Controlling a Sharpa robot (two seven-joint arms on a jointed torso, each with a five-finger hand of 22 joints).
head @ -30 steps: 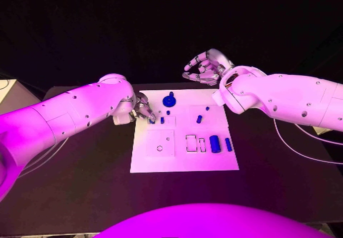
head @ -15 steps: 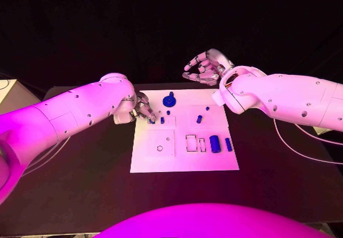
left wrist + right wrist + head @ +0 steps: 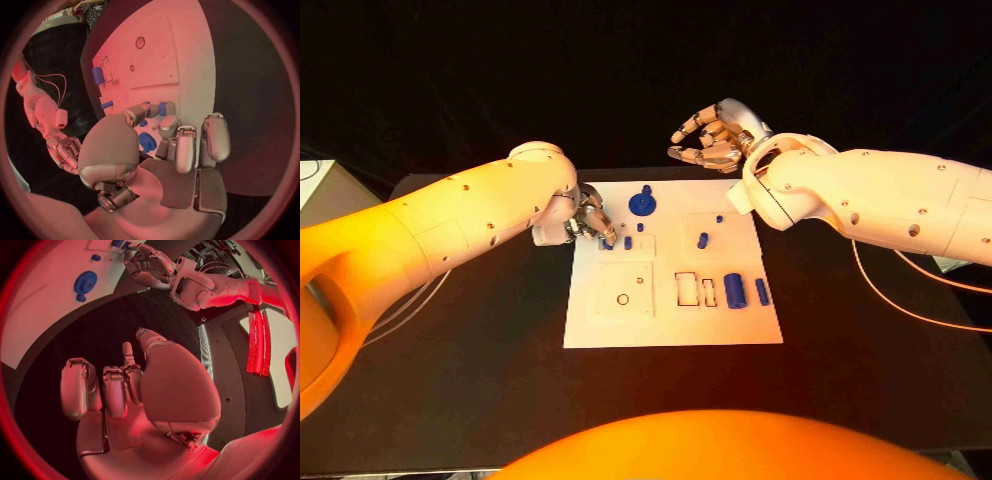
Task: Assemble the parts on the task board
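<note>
On the near half of the task board [image 3: 668, 325], a blue cylinder [image 3: 733, 290] and a slimmer blue piece [image 3: 762, 291] lay beside two empty slots. Farther along, the left hand [image 3: 589, 222] pinched a small blue part [image 3: 606, 242] at the board's left edge; seating it well probably called for holding it upright and pressing straight down. Beyond the board's far edge, the right hand [image 3: 713, 138] hovered above the desk [image 3: 473, 330], fingers curled, holding nothing.
</note>
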